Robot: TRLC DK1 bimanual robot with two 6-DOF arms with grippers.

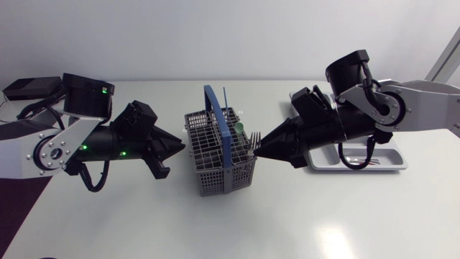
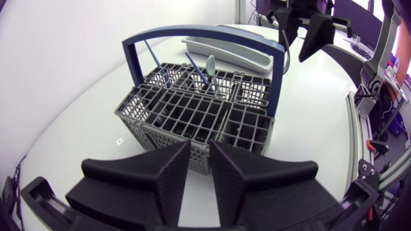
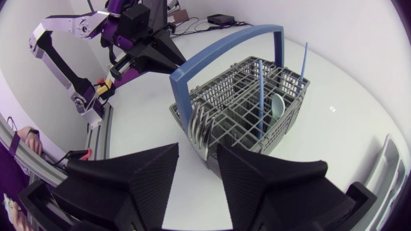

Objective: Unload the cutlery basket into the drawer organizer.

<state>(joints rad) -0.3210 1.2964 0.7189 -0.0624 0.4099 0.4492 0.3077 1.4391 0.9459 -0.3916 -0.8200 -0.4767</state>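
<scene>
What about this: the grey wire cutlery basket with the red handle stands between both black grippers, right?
No: in the head view the grey wire cutlery basket has a blue arched handle, not red. It stands between the left gripper and right gripper.

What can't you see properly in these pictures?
Head view: my right arm covers most of the tray, so its contents are hidden.
Every view: the basket mesh hides the lower ends of the cutlery.
Left wrist view: the handle crosses the tray.
</scene>
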